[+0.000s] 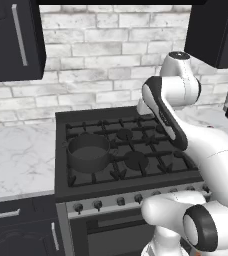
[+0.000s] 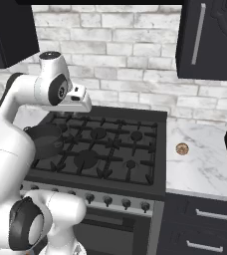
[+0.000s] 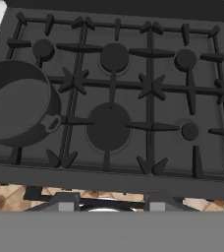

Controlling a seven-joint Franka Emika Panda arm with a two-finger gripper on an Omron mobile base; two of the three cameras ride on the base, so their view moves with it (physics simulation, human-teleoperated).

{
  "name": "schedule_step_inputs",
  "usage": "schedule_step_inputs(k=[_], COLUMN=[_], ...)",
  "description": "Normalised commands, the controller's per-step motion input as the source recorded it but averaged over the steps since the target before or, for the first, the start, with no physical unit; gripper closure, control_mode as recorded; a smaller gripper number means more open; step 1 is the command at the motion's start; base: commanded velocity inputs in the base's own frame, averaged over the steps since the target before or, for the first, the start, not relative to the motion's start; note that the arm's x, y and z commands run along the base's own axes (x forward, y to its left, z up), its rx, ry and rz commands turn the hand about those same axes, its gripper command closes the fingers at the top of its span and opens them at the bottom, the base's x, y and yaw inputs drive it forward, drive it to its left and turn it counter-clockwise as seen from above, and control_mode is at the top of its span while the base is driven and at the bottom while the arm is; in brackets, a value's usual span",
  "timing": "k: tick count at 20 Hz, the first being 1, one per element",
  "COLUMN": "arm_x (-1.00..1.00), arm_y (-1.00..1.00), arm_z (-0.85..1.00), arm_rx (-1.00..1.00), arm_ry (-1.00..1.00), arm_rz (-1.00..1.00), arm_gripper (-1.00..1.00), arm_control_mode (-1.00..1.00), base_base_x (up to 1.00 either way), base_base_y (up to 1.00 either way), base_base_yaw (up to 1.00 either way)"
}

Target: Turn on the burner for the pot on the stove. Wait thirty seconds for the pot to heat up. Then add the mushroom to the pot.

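The claw (image 3: pixel 106 205) shows as two small dark finger tips at the bottom of the hand view, poised above the front edge of the wide black gas stove (image 3: pixel 119 174) with nothing between them; how wide they stand I cannot tell, since only the tip ends show; in the right base view the white hand sits high over the stove's rear left, looking down on the cast-iron grates; directly beneath, in the hand view, lies the large round black front-centre burner cap (image 3: pixel 108 125), with no flame to be seen on it; to its left sits the dark grey, matte, low cylindrical pot (image 3: pixel 16 104), its short stub handle pointing toward that centre cap, resting on the grate at the stove's front left; the pot appears empty; the burner under the pot is hidden by it, so whether it is lit cannot be told; a row of small dark knobs (image 1: pixel 120 201) runs along the silvery front strip; on the white marble tabletop (image 2: pixel 200 164) to the right of the stove, just beside its edge and well apart from the pot, lies the tiny brown rounded mushroom (image 2: pixel 181 148).
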Motion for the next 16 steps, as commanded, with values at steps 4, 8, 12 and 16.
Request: schedule_step_inputs(k=[4, 8, 12, 16], arm_x=[-0.20, -0.67, -0.86, -1.00], arm_y=[0.13, 0.14, 0.12, 0.16], arm_z=[0.00, 0.00, 0.00, -0.01], arm_rx=[0.00, -0.05, -0.03, 0.00], arm_ry=[-0.03, -0.18, -0.17, -0.11], arm_rz=[0.02, 0.00, 0.00, 0.00], arm_gripper=[-1.00, -1.00, -1.00, -1.00], arm_control_mode=[-1.00, -1.00, -1.00, -1.00], base_base_x=[0.00, 0.00, 0.00, 0.00], base_base_y=[0.00, 0.00, 0.00, 0.00], base_base_yaw=[0.00, 0.00, 0.00, 0.00])
